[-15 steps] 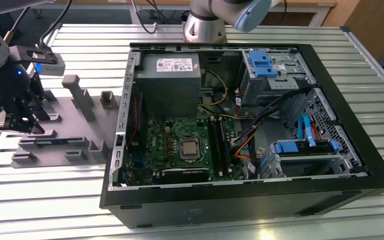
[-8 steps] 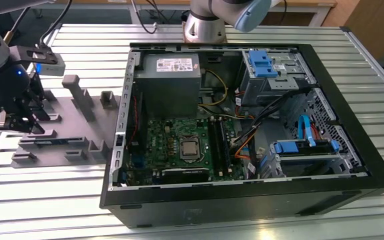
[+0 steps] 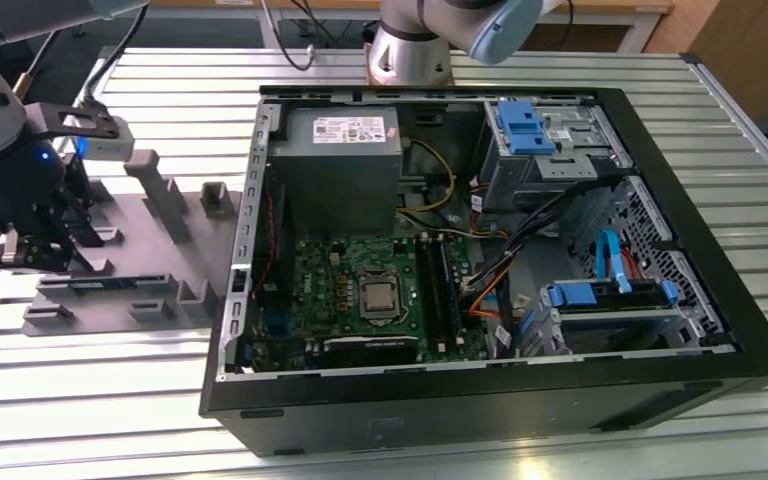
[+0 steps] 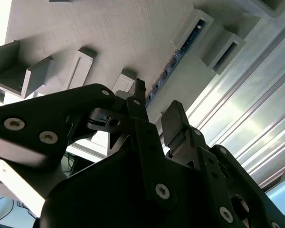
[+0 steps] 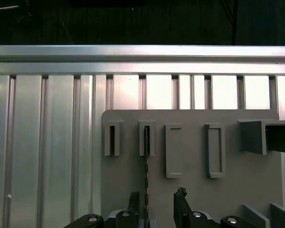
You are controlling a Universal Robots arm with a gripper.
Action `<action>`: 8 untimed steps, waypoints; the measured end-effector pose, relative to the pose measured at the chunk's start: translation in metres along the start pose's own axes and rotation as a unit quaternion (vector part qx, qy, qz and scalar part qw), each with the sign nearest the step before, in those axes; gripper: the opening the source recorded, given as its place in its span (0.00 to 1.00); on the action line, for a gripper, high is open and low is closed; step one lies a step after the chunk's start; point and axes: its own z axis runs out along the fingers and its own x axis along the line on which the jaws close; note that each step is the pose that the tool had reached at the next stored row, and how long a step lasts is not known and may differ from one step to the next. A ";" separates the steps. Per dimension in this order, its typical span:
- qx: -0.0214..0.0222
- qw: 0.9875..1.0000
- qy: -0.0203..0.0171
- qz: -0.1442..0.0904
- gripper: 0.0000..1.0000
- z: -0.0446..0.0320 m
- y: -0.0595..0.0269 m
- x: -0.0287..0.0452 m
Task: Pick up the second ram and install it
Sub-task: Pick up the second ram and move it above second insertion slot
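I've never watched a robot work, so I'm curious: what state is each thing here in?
grey fixture: lying flat on the slatted table
second ram: standing on edge in a slot of the grey fixture, not picked up
gripper: open, over the second ram, not gripping it
computer case: on its side, panel off, inside exposed

The second ram [image 5: 146, 161], a thin blue stick with dark chips, stands on edge in a grey fixture [image 5: 190, 142] slot. Its near end lies between the parted fingers [image 5: 180, 202], closer to one.
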 end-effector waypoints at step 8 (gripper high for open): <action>0.000 1.000 0.000 0.000 0.41 0.0100 -0.0003 0.0018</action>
